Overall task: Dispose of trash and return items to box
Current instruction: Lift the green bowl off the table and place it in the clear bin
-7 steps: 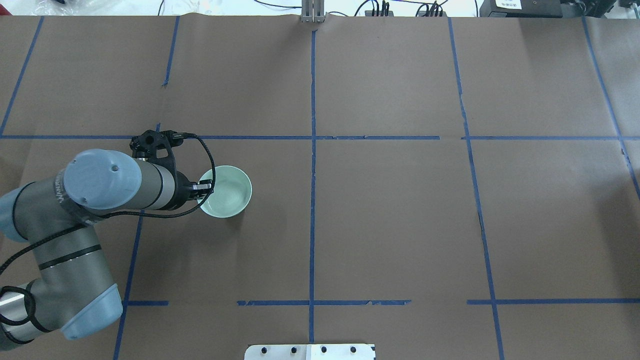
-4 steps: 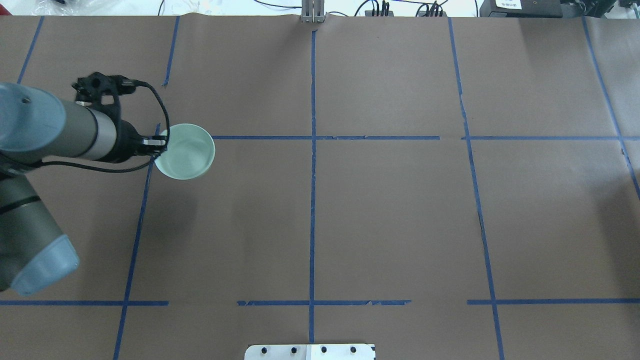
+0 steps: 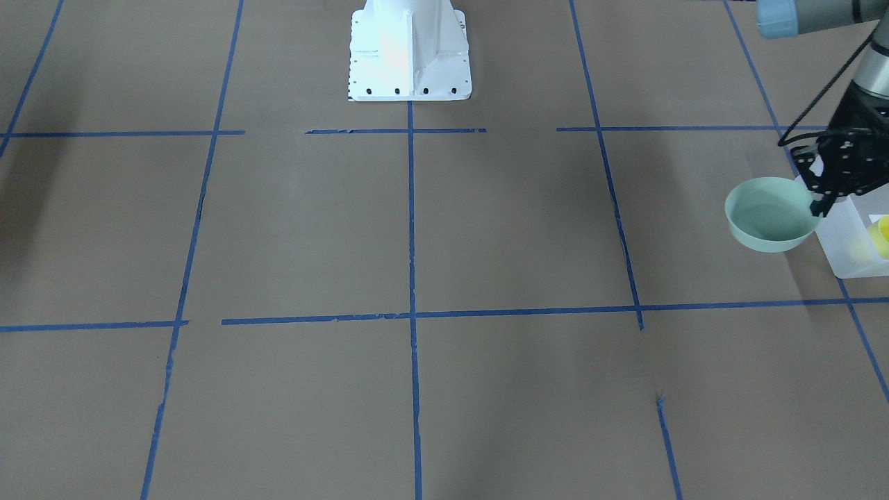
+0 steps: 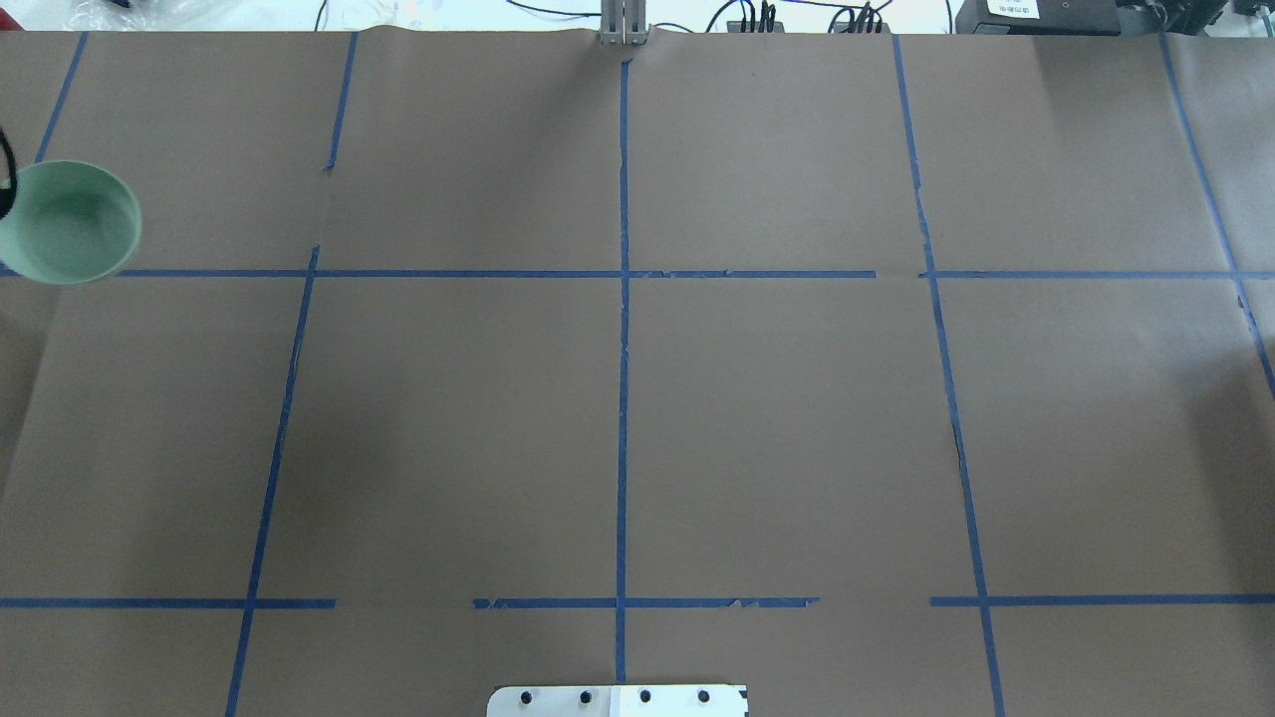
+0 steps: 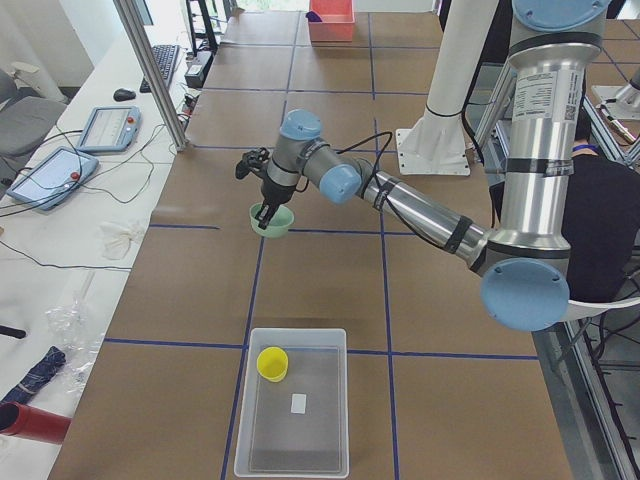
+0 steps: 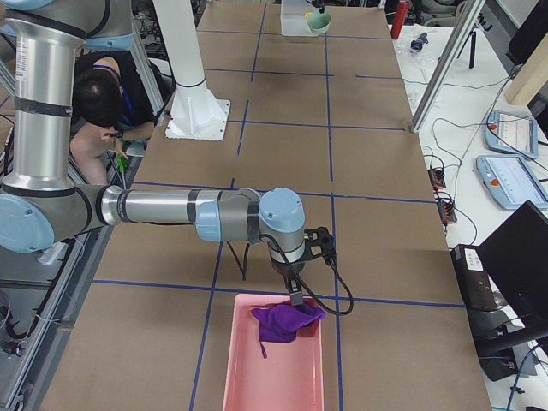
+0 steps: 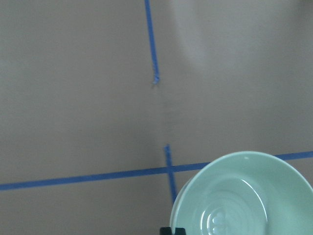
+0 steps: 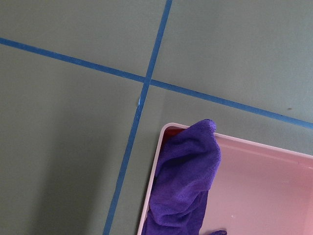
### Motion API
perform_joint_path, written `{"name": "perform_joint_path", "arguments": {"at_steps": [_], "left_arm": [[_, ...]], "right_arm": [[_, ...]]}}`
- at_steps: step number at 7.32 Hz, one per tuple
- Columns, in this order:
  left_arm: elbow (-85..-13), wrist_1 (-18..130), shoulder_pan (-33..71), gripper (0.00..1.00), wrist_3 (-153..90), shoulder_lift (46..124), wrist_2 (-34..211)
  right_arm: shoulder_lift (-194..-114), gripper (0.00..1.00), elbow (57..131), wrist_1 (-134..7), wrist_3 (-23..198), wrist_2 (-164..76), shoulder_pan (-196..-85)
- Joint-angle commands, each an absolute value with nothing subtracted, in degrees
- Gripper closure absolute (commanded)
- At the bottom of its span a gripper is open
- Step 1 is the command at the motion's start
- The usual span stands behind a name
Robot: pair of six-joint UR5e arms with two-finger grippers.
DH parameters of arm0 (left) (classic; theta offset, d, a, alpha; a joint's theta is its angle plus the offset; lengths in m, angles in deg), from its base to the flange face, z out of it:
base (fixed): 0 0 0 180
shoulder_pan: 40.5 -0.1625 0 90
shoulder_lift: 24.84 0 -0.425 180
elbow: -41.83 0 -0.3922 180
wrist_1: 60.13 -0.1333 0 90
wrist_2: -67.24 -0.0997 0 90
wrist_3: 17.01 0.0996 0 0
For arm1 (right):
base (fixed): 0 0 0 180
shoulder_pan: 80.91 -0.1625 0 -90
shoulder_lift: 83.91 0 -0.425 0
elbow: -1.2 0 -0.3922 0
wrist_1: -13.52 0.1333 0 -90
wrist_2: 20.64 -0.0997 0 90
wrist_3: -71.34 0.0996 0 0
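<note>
My left gripper (image 3: 818, 205) is shut on the rim of the pale mint-green bowl (image 3: 769, 217) and holds it in the air just beside the frosted white box (image 3: 849, 239). The bowl also shows at the left edge of the overhead view (image 4: 66, 221) and in the left wrist view (image 7: 244, 196). The yellow cup (image 5: 272, 363) stands upright inside the box (image 5: 262, 440). My right gripper (image 6: 295, 297) hangs over a pink tray (image 6: 276, 377), high above a purple cloth (image 6: 288, 321). I cannot tell whether it is open or shut.
The robot's white base (image 3: 408, 52) stands at the middle of the table's edge. The purple cloth (image 8: 188, 178) hangs over the pink tray's rim (image 8: 254, 147). A small white slip (image 5: 298, 403) lies in the box. Blue tape lines cross the brown table.
My left arm has carried the bowl leftward and away from the robot, from the table's left middle to the overhead view's left edge. The arm itself has left that view.
</note>
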State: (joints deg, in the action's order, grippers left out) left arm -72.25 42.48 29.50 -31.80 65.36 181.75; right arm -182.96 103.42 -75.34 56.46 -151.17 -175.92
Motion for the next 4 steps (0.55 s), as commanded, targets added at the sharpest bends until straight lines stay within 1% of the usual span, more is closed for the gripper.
{"name": "perform_joint_path", "arguments": {"at_steps": [1,2,4], "left_arm": [[-63.43,44.79,40.32,1.0,-11.2,63.84,184.75],[-58.42,50.38,42.28,1.0,-7.38,62.1,184.84],[-52.33,65.05,42.82,1.0,-4.64,54.13,188.41]], "right_arm": [[-182.96,0.0,103.42,-75.34,56.4,-151.16,-175.91],[-182.96,0.0,103.42,-75.16,56.4,-151.07,-175.91],[-183.49,0.0,103.24,-73.67,56.48,-150.99,-175.91]]}}
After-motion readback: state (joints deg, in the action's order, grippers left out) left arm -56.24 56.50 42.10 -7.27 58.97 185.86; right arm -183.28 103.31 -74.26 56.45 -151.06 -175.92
